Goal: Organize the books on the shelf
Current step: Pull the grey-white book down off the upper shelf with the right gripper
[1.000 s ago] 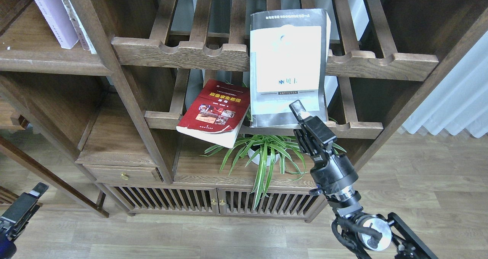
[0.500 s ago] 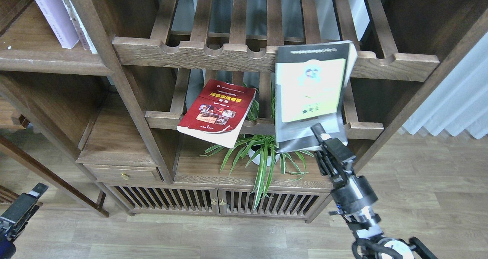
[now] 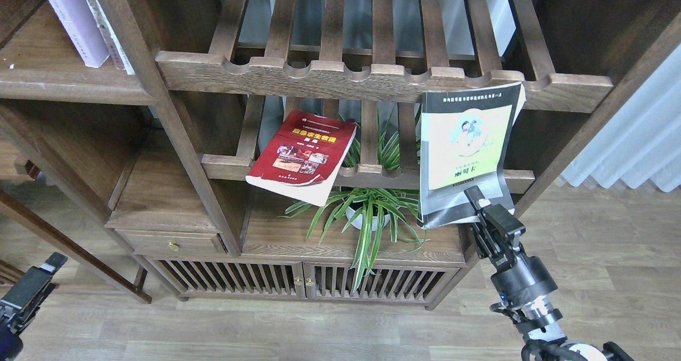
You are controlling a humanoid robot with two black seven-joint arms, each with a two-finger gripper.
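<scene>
My right gripper (image 3: 477, 200) is shut on the bottom edge of the black-bordered book (image 3: 465, 148) with the yellow-green cartoon cover. It holds the book upright in front of the right end of the slatted racks. A red book (image 3: 300, 156) with a yellow title lies tilted on the lower rack, with its near corner overhanging the front rail. A pale lavender book (image 3: 72, 23) leans on the solid brown shelf (image 3: 64, 87) at the upper left. Low in the bottom left corner is my left gripper (image 3: 33, 284), dark and seen lengthwise.
Two slatted racks with notched front rails (image 3: 340, 79) fill the middle of the bookcase. A potted spider plant (image 3: 370, 212) stands on the board under the lower rack. A drawer (image 3: 170, 241) and slatted cabinet doors (image 3: 303, 281) are below. A white curtain (image 3: 638, 137) hangs at the right.
My right gripper has carried the black-bordered book rightward and down, off the racks' middle to their right end. The red book and my left arm have stayed put.
</scene>
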